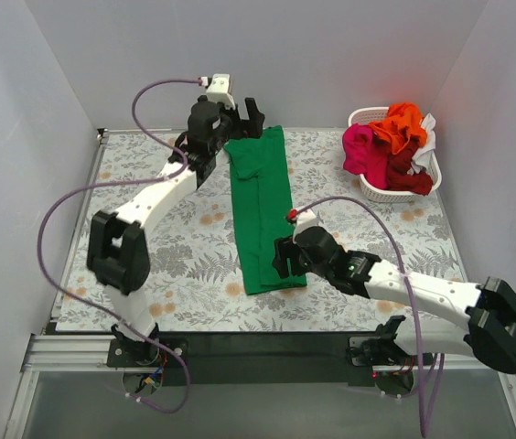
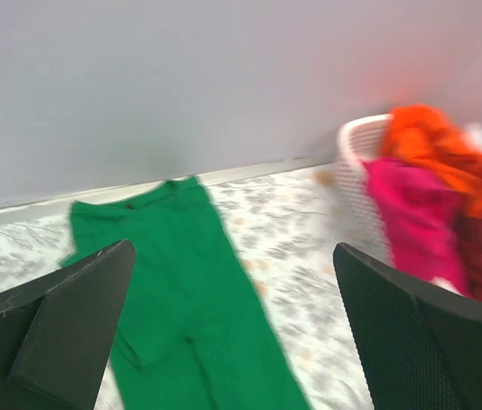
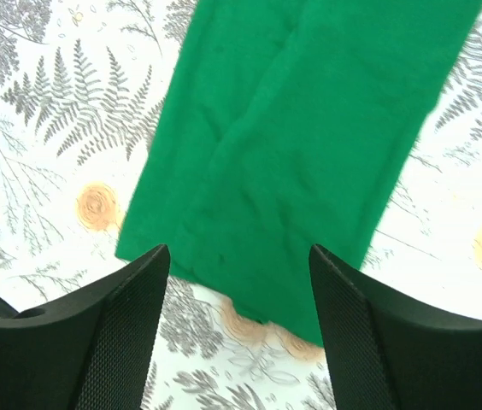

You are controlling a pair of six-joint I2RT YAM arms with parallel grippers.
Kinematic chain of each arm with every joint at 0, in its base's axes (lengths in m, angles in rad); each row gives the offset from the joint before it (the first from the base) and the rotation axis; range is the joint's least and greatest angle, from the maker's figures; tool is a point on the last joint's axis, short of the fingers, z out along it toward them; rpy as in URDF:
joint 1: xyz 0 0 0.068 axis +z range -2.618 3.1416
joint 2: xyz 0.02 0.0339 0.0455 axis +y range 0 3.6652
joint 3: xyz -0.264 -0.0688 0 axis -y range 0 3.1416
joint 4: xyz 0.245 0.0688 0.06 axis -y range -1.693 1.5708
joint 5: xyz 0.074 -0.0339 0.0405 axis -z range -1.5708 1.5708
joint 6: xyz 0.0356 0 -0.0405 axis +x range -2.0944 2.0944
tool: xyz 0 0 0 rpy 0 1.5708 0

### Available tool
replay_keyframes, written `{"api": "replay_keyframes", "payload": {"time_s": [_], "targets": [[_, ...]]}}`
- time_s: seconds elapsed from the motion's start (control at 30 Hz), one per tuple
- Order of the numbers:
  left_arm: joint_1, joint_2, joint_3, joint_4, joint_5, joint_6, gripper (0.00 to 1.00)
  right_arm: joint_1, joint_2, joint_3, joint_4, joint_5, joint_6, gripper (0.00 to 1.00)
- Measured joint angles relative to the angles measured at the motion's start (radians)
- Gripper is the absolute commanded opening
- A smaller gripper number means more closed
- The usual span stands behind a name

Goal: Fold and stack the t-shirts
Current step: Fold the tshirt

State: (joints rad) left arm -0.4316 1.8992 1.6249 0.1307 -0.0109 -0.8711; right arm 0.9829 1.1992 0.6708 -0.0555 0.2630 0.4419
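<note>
Green shirt (image 1: 263,210) laid out long, both sets of jaws open over it.
We see it lying flat on the tabletop (image 1: 176,247) as a long folded strip, running from the back wall toward us. The left jaws gape wide over its far end, gripping nothing. The right jaws stand well apart just above its near hem, empty too, with the cloth flat beneath them. In the far right corner, the other shirts (image 1: 391,146), orange, pink, dark red and white, sit heaped in the basket (image 1: 377,191).
</note>
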Motion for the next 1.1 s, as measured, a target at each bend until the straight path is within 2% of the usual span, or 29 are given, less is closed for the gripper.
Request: {"api": "replay_keyframes", "payload": {"time_s": [0.17,0.27,0.43,0.6,0.87,1.1], "targets": [[-0.092,-0.378,-0.364,0.032,-0.062,-0.126,0.92,-0.033,-0.140,-0.099,-0.055,0.007,0.003,0.65],[-0.124,-0.465,-0.555,-0.002,-0.101,-0.211,0.91,-0.070,-0.195,-0.155,-0.082,0.004,0.004,0.65],[-0.234,-0.476,-0.781,-0.177,-0.193,-0.337,0.91,-0.138,-0.222,-0.207,-0.110,-0.027,0.004,0.65],[-0.343,-0.526,-0.895,-0.303,-0.227,-0.439,0.91,-0.164,-0.220,-0.230,-0.108,-0.065,0.021,0.64],[-0.348,-0.685,-0.985,-0.363,-0.220,-0.547,0.89,-0.164,-0.192,-0.266,-0.068,-0.135,0.060,0.62],[-0.368,-0.718,-1.099,-0.365,-0.141,-0.615,0.86,-0.165,-0.151,-0.294,-0.015,-0.176,0.094,0.60]]}}
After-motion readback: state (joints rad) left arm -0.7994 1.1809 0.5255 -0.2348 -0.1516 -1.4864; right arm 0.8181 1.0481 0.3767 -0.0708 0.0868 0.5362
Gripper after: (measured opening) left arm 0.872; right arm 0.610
